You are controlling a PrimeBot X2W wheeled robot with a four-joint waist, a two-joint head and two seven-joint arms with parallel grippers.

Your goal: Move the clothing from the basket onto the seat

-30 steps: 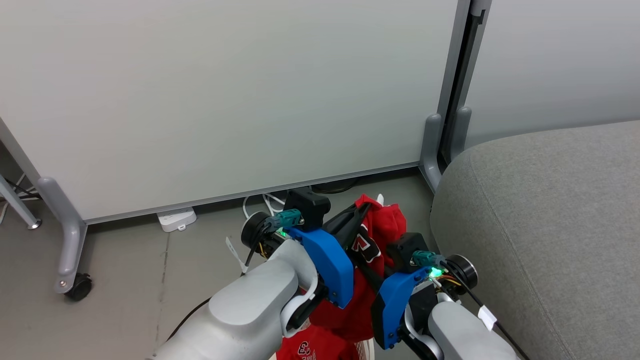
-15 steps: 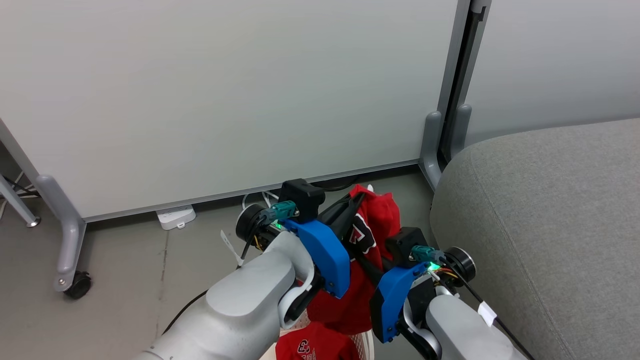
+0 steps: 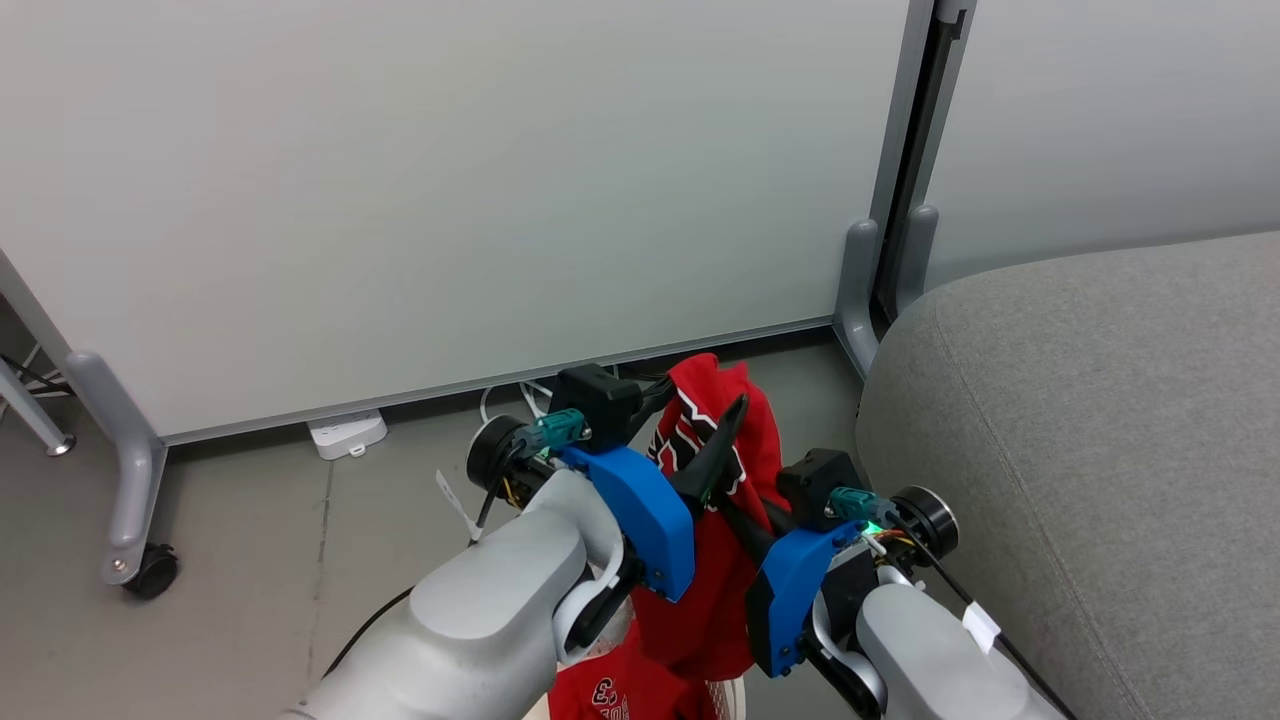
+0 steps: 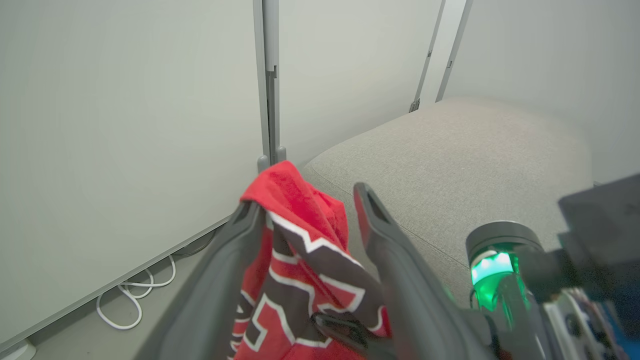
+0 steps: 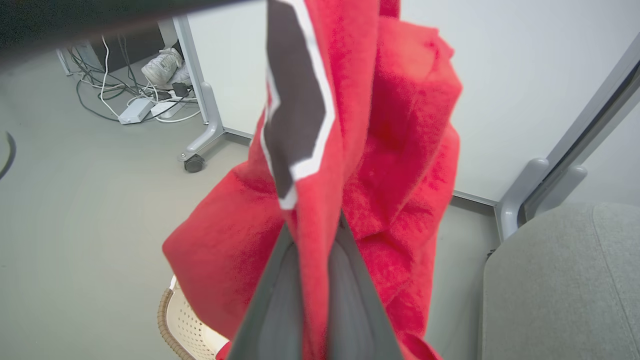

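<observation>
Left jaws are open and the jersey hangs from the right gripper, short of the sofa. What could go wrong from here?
1. The jersey hangs between the fingers of the open left gripper, against one of them; it could snag as the arms part.
2. The right gripper pinches just one fold, and the rest hangs above the floor beside the sofa; a slip would likely drop it there.

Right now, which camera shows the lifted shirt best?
The right wrist view: the lifted shirt hangs large from the right claw. Head view: arms hide part. Left wrist view: its printed fold.
</observation>
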